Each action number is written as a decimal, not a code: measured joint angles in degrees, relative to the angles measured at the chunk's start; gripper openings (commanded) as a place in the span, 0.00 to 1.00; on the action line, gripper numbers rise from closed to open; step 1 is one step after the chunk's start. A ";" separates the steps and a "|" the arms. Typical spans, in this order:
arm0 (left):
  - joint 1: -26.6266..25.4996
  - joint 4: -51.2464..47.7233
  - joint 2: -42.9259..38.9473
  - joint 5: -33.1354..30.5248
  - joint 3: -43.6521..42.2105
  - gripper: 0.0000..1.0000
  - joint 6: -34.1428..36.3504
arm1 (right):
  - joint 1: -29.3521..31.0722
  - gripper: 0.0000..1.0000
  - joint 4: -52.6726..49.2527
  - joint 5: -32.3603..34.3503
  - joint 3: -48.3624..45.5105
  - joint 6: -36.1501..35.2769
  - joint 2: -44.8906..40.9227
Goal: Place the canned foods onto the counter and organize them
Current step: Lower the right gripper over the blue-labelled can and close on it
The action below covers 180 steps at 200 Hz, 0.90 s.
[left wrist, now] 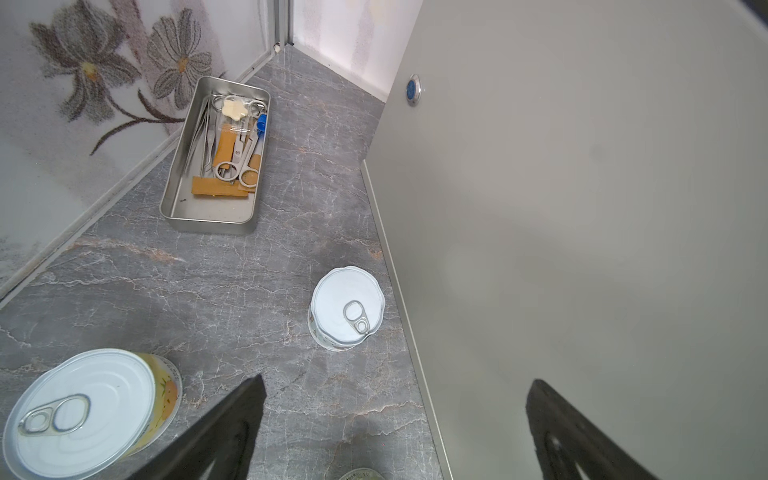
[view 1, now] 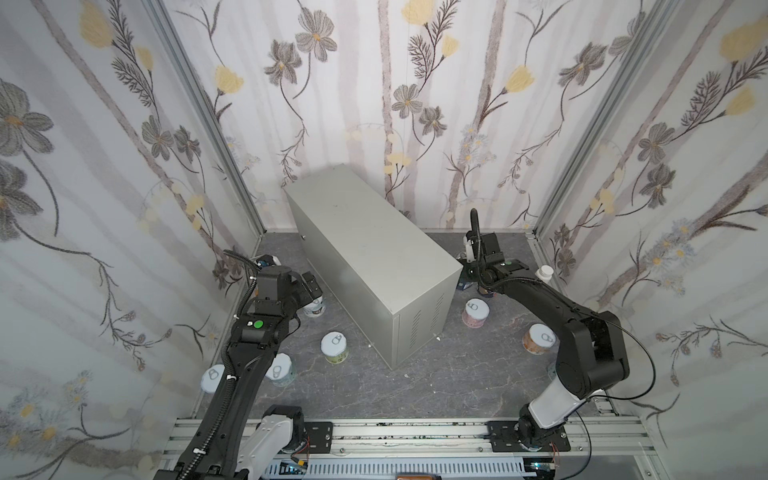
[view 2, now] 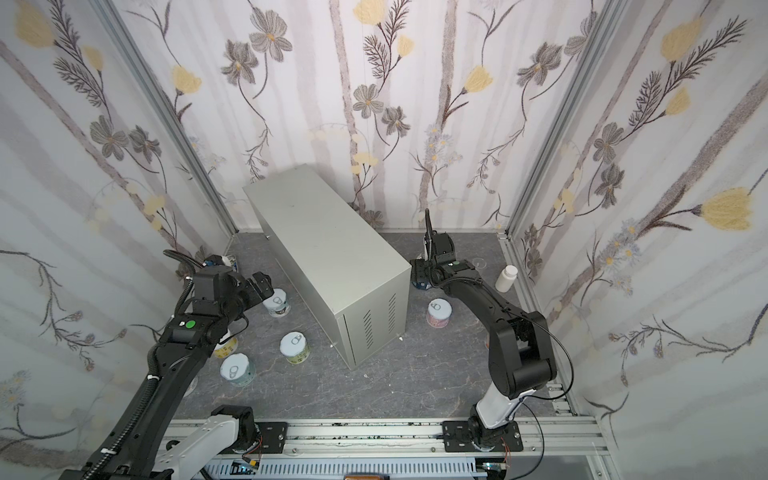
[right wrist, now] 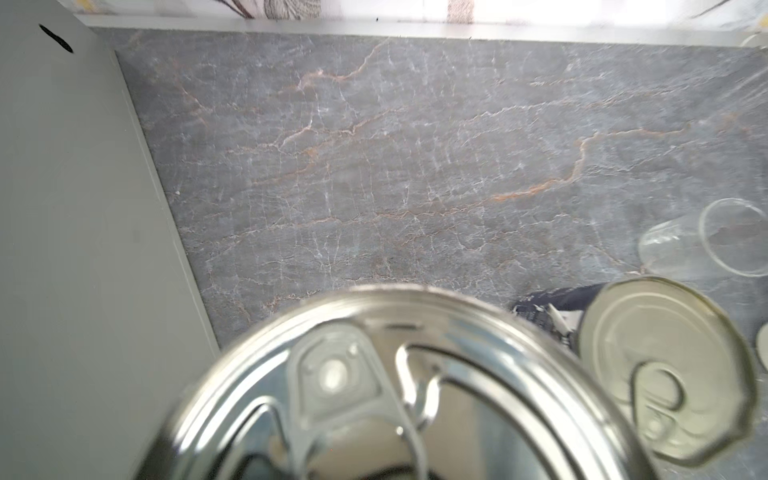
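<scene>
Starting only: light grey metal cabinet top [view 1: 365, 245] bare, pastel pull-tab cans [view 1: 334, 343] down on dark marbled floor [view 1: 415, 382]; left gripper [left wrist: 397, 380] gaping, empty; right gripper [view 2: 417, 272] over tall blue-labelled can [view 2: 419, 285], grip unclear.

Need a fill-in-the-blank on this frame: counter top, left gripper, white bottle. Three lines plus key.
1. Number of items standing on top of the counter: ___.
2. The left gripper is ___, with nothing between its jaws, near a pale-lidded can.
3. The white bottle stands on the marbled ___, to the right of the counter in both top views.
Missing words: zero; open; floor.
</scene>
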 measured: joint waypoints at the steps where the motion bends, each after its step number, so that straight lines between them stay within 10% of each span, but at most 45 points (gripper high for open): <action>1: 0.00 -0.04 -0.04 0.02 0.02 1.00 0.00 | -0.02 0.48 -0.09 0.00 0.04 0.02 -0.15; 180: -7.10 -5.55 -1.90 2.23 13.22 1.00 -0.28 | -0.33 0.46 -25.22 1.20 5.92 -0.07 -35.32</action>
